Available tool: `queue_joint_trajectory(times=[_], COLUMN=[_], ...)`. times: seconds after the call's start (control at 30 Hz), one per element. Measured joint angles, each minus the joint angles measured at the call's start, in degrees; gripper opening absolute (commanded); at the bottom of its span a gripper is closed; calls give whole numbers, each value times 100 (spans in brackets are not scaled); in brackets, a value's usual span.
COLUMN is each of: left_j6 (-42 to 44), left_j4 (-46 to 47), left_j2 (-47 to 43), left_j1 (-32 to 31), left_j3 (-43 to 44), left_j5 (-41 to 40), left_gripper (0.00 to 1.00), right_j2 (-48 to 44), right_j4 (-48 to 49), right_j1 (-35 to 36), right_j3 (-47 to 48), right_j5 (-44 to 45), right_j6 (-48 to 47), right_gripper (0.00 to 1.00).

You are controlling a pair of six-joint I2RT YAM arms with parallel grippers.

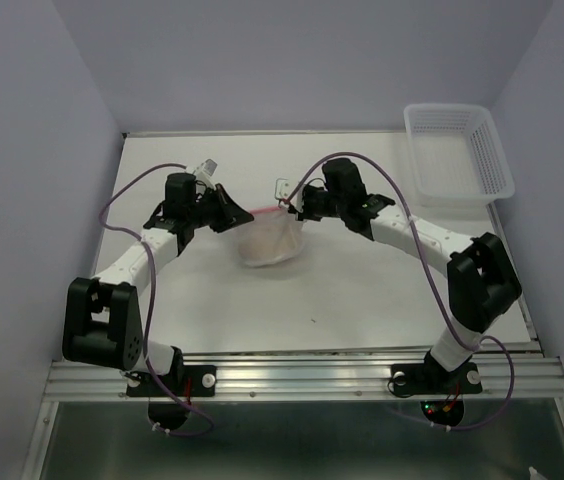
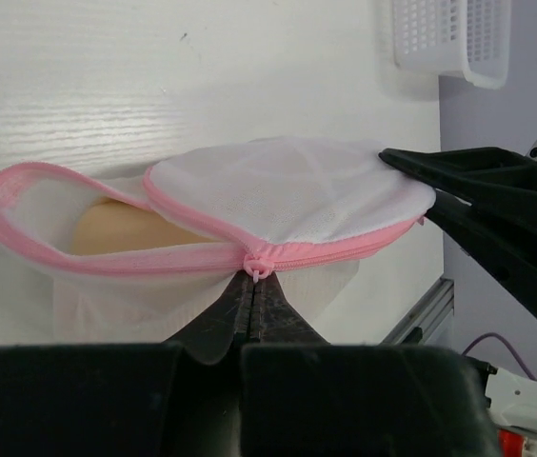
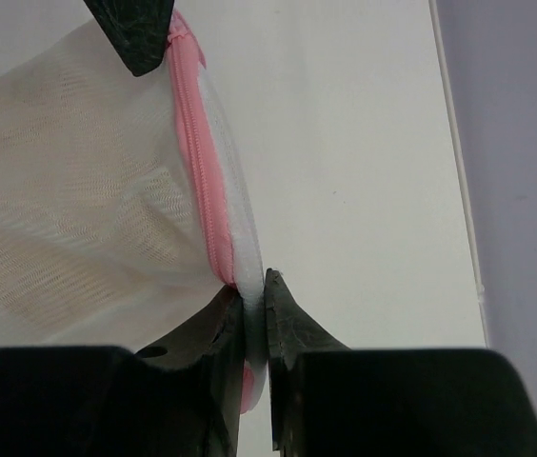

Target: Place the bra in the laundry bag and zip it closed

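Note:
The laundry bag [image 1: 270, 240], white mesh with pink zipper edging, is stretched between my two grippers at the middle of the table. My left gripper [image 2: 254, 284] is shut on the pink zipper pull [image 2: 257, 265]. Left of the pull the bag [image 2: 288, 190] gapes, and the tan bra [image 2: 126, 230] shows inside. Right of the pull the zipper is closed. My right gripper [image 3: 252, 290] is shut on the bag's white mesh edge [image 3: 240, 238] at the opposite end. In the top view the left gripper [image 1: 234, 212] and right gripper [image 1: 295, 208] face each other across the pink zipper line.
A rigid white slotted basket [image 1: 457, 150] stands at the table's back right corner, also at the upper right of the left wrist view as a basket [image 2: 454, 38]. The metal rail [image 1: 302, 375] runs along the near edge.

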Motion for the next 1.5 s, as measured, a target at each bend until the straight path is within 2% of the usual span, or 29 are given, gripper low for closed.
queue_joint_trajectory(times=[0.13, 0.17, 0.2, 0.27, 0.3, 0.43, 0.53, 0.8, 1.0, 1.3, 1.5], left_j6=[-33, -48, -52, -44, -39, 35, 72, 9, -72, 262, 350], left_j4=[98, 118, 125, 140, 105, 22, 72, 382, 385, 269, 170], left_j2=[-28, -35, -39, -74, -133, -236, -236, -236, -232, -28, 76], left_j1=[44, 52, 52, 52, 87, 13, -382, -940, -1095, -1226, -1272], left_j3=[-229, -286, -306, -317, -317, -155, 225, 651, 651, 802, 802], left_j5=[94, 109, 111, 87, -7, -433, -516, -566, -769, -616, -586], left_gripper=[0, 0, 0, 0, 0, 0, 0, 0, 0, 0, 0], right_j2=[-85, -87, -87, -87, -87, -170, -415, -1239, -1110, -623, -350], right_j4=[96, 116, 125, 140, 109, 101, 57, 153, 111, 7, -81], right_j1=[-68, -81, -83, -96, -116, -468, -634, -199, -22, 2, 2], right_j3=[-133, -155, -173, -214, -216, -216, -216, -122, 28, 114, 199], right_j5=[-219, -269, -295, -315, -280, -273, -402, -522, -85, 205, 175], right_j6=[103, 149, 186, 267, 402, 824, 1226, 1954, 2378, 2103, 1906], right_gripper=[5, 12, 44, 68, 84, 98, 100, 97, 97, 97, 89])
